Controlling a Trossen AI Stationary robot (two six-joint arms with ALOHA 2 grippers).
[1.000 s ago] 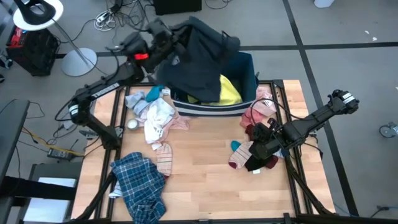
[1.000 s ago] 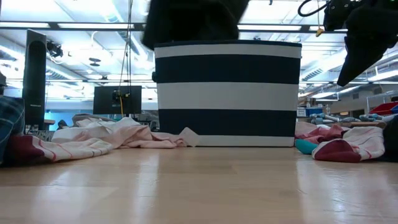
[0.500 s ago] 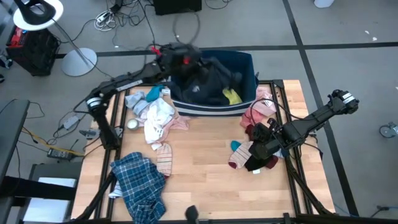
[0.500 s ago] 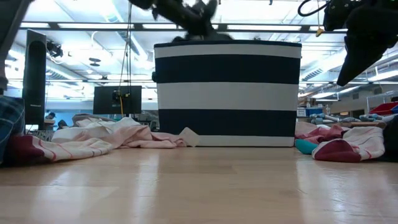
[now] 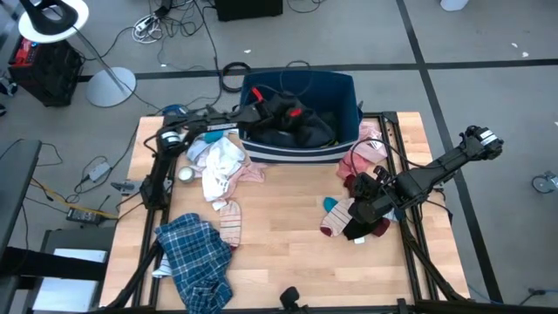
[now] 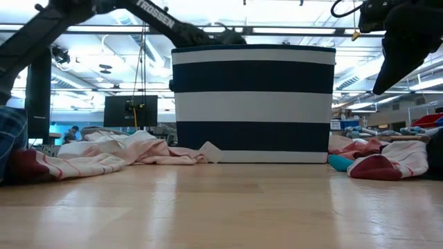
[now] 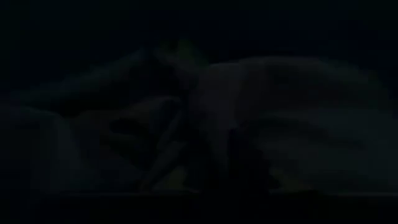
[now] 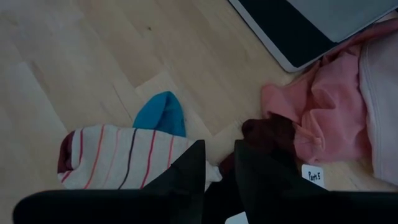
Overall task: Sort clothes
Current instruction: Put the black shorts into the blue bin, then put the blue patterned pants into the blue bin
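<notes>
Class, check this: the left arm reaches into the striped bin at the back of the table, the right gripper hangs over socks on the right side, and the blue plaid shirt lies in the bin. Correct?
Not quite. The blue plaid shirt lies on the table at the front left corner, not in the bin, as the high view shows. The rest holds: the left gripper is inside the bin and the right gripper hangs over the socks.

Navy bin (image 5: 301,153) with 3 white stripes, blue plaid shirt (image 5: 196,257), pink garment (image 8: 333,118), teal-toed striped sock (image 8: 121,155).
</notes>
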